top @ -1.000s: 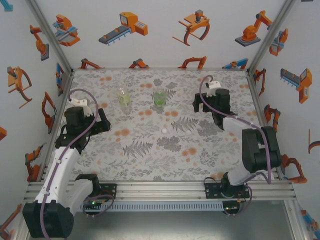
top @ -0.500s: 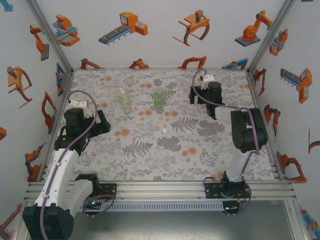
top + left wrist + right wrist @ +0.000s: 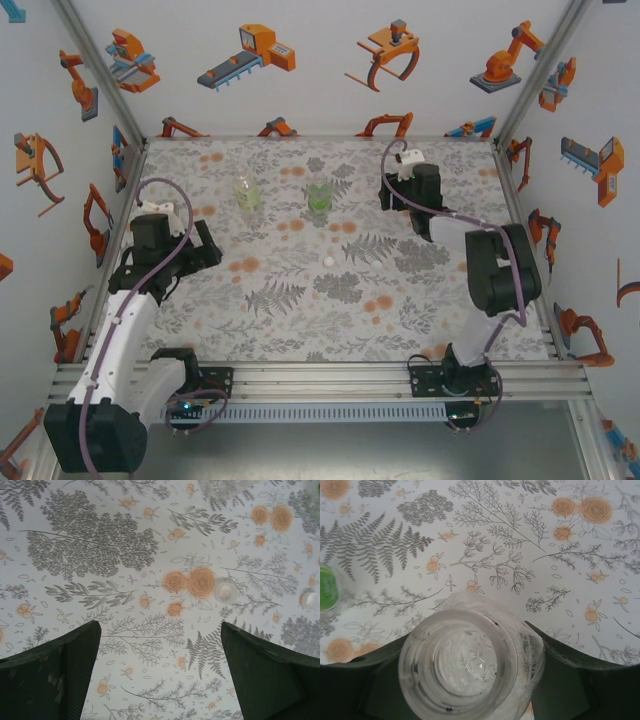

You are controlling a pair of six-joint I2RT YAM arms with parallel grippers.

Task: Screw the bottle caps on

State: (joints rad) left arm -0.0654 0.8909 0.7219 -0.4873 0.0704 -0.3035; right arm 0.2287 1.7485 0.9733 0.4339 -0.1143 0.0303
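The colourless bottle (image 3: 470, 665) stands between the fingers of my right gripper (image 3: 470, 680), which is shut on it. Its open mouth faces the right wrist camera with no cap on. In the top view that gripper (image 3: 392, 192) is at the back right of the table. The yellowish bottle (image 3: 247, 193) and the green bottle (image 3: 319, 197) stand upright at the back middle. A white cap (image 3: 329, 259) lies in front of the green bottle. My left gripper (image 3: 206, 244) hangs open at the left. Its wrist view shows a pale cap (image 3: 226, 591) ahead and another cap (image 3: 310, 599) at the right edge.
The floral tablecloth (image 3: 300, 310) covers the table. White walls with orange robot stickers (image 3: 250, 50) close in the left, back and right sides. The green bottle (image 3: 327, 592) sits at the left edge of the right wrist view, well apart from the held bottle.
My right gripper has moved toward the back and slightly left, the arm folding up behind it. The left arm shifted only slightly. Bottles and the white cap stayed put.
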